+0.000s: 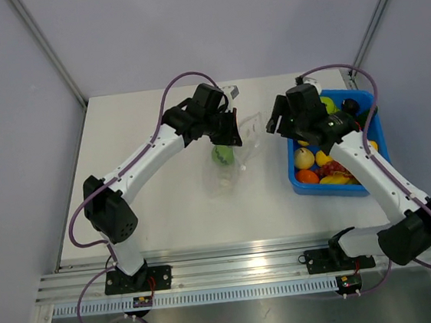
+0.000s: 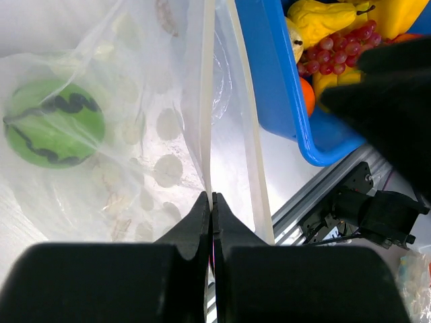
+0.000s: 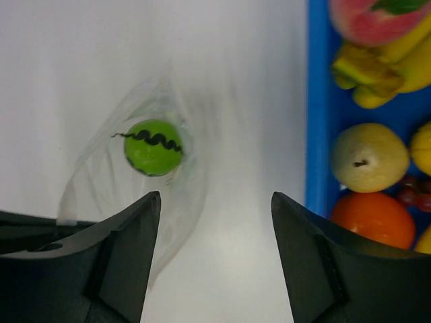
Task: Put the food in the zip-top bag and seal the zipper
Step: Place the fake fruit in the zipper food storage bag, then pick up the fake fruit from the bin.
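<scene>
Two end effectors, two states. Left end effector [image 2: 212, 202] is pressed together, pinching one strip of the zipper [image 2: 204, 101] at the bag [image 2: 135, 175] mouth, and the fingers [image 2: 192, 225] meet flat on that strip with nothing else between them. Second zipper strip runs just beside the first and splays away from it, so the mouth is unsealed. Clear film hangs off the pinch and goes crinkly further out. Melon [image 2: 54, 123], green with a black wavy stripe, sits inside the bag, well away from the pinch. In the top view the bag trails from the left end effector toward the near edge with its lower part on the table [image 1: 167, 213], and the melon is just below the effector

Right end effector [image 3: 215, 202] is spread wide and holds nothing; bare table shows through the gap. It hangs between bag and bin [image 3: 316, 101], apart from both. Its wrist view has the bag and melon up-left of the gap, and the bin's blue wall to the right

Rest of the food is in the bin: pear [image 3: 372, 157], orange [image 3: 372, 219] touching it on the near side, grapes [image 2: 333, 48], plus yellow and pink pieces crowded together. Bin is on the table right of the bag, near it but not touching; how many pieces lie underneath I cannot tell
</scene>
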`<action>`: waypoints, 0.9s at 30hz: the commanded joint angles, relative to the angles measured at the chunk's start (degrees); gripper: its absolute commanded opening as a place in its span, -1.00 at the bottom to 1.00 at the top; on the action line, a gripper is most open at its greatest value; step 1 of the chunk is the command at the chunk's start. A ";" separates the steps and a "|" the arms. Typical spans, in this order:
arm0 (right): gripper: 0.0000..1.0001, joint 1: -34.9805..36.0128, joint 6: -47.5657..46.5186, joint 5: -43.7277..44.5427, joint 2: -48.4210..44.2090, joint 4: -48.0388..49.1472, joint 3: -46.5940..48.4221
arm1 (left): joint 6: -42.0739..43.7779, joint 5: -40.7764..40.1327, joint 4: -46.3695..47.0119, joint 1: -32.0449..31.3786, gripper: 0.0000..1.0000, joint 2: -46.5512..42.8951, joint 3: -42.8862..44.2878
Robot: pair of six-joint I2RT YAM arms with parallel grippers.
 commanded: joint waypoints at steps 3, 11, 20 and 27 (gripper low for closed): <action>0.52 -6.88 -4.74 10.25 -4.48 -3.62 -8.78 | 0.31 1.43 2.42 0.48 -1.00 -3.07 -0.97; 0.58 -6.97 -13.63 7.53 -1.59 -3.08 -14.08 | 0.14 1.87 3.12 0.56 -1.00 -2.02 -0.53; 0.29 -6.88 -14.16 14.82 4.91 -0.62 -11.72 | 0.49 1.96 2.94 0.56 -1.00 -1.67 -0.36; 0.10 -8.20 -15.04 13.96 6.59 0.25 -10.57 | 0.75 1.87 2.68 0.56 -1.00 -2.02 -0.53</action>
